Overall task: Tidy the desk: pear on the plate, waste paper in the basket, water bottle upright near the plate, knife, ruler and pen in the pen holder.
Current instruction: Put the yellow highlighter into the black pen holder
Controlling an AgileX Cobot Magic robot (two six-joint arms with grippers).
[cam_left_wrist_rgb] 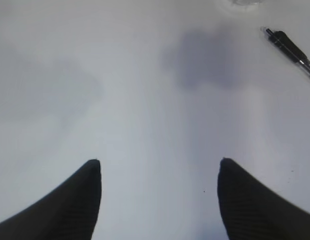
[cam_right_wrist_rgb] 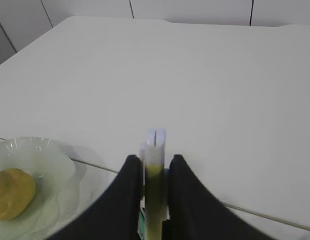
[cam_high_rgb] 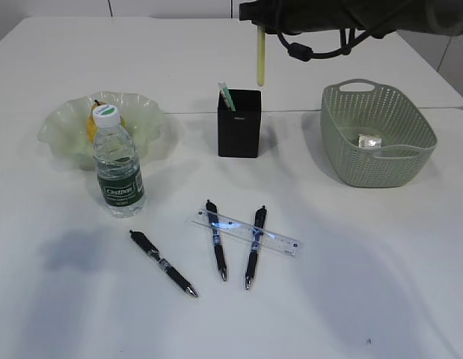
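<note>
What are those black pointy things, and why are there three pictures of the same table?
They are a robot's pincers, like two-fingered hands. Each arm carries a small camera near its pincers, and a third camera watches the whole table. The left gripper is open over bare table beside a pen. The right gripper pinches a yellow-green stick, maybe the knife, hanging above the black pen holder. A pear sits on the plate, a water bottle stands beside it, and crumpled paper lies in the basket. Three pens and a ruler wait.

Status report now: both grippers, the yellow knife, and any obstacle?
Left gripper open, empty. Right gripper shut on yellow knife, above pen holder. Green item already in holder.
</note>
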